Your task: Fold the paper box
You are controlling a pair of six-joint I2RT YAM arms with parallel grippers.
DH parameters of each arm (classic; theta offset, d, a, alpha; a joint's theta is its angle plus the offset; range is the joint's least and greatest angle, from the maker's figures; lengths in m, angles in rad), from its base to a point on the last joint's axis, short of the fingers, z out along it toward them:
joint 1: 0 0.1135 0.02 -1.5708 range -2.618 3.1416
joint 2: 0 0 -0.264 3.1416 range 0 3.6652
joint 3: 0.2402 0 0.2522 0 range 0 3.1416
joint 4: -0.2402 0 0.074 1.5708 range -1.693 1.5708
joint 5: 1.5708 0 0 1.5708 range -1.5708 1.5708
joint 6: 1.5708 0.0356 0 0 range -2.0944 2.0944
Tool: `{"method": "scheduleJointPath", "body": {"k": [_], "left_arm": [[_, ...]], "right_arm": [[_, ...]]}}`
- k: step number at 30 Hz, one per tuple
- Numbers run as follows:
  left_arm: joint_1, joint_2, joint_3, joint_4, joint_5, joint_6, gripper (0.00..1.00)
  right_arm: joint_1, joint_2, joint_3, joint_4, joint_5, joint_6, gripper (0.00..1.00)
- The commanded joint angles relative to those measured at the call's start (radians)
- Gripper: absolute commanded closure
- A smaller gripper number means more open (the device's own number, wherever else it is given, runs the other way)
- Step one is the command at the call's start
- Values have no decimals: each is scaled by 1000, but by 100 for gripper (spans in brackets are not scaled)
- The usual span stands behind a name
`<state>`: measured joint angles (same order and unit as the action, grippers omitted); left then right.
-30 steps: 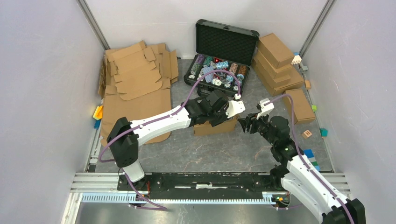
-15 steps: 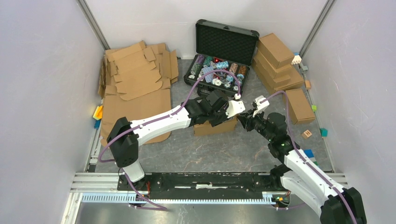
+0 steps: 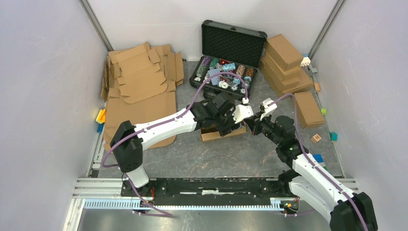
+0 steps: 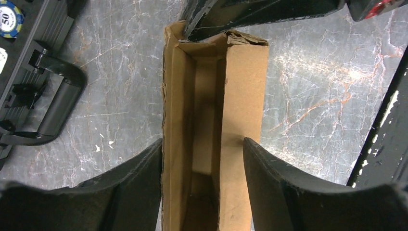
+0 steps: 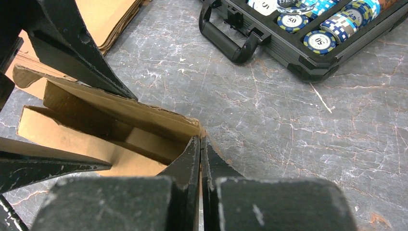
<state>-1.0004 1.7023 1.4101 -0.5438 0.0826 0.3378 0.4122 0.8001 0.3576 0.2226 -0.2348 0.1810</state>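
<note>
Paper box: The paper box (image 3: 217,136) sits near the middle of the tabletop (image 3: 216,161), a little toward the near edge. It is half made. It looks like a long open trough, with its side walls up and its top not shut.
Box end: The end by the right claw looks a bit bent and wrinkled.
Left claw: The left claw (image 4: 202,142) is spread wide. It has one finger on each long side of the box, just beside the walls.
Right claw: The right claw (image 5: 199,143) has its fingers pressed together. I see nothing between them. The tip touches the corner at the end of the box.
Step now: I think the end wall is being pushed in so it tucks and stays up.
How to do it well: The left claw should hold the long walls straight so the box cannot twist. The right claw should push slowly, right on the fold line, in and down.
Watch out: The box is light and may slide. A hard push may crush the card. The two claws are very near and could bump.
Around it: A black chip case (image 3: 226,72) lies just behind the box. Flat cards (image 3: 139,79) are in the far left corner and done boxes (image 3: 284,60) in the far right corner.
</note>
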Motion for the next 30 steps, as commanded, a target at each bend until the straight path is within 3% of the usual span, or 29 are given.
{"method": "scheduleJointPath", "body": {"k": [1,4,6,8,11,14,17,19,21,30], "left_arm": [[6,-9,6,9,68,-31,34],[8,16,22,-8,62,-32,39],[12,35,43,-28,43,-32,55],[19,44,46,-30,28,-38,63],[27,49,44,-30,23,-39,65],[29,51,44,-30,29,-39,67],[32,53,44,-30,31,-40,68],[34,53,43,-30,31,-39,68],[35,53,43,-30,32,-40,68],[37,56,45,-30,39,-41,68]], "right_arm": [[9,1,41,19,8,6,100],[11,1,47,14,7,6,100],[11,1,52,6,3,7,100],[11,-4,56,-6,0,5,100],[10,-14,61,-35,-6,1,98],[11,-28,67,-64,-17,0,75],[13,-40,67,-97,-32,-10,60],[12,-48,60,-120,-35,-25,40],[13,-59,39,-123,-53,-38,29],[33,-36,-20,-66,-145,-70,23]]}}
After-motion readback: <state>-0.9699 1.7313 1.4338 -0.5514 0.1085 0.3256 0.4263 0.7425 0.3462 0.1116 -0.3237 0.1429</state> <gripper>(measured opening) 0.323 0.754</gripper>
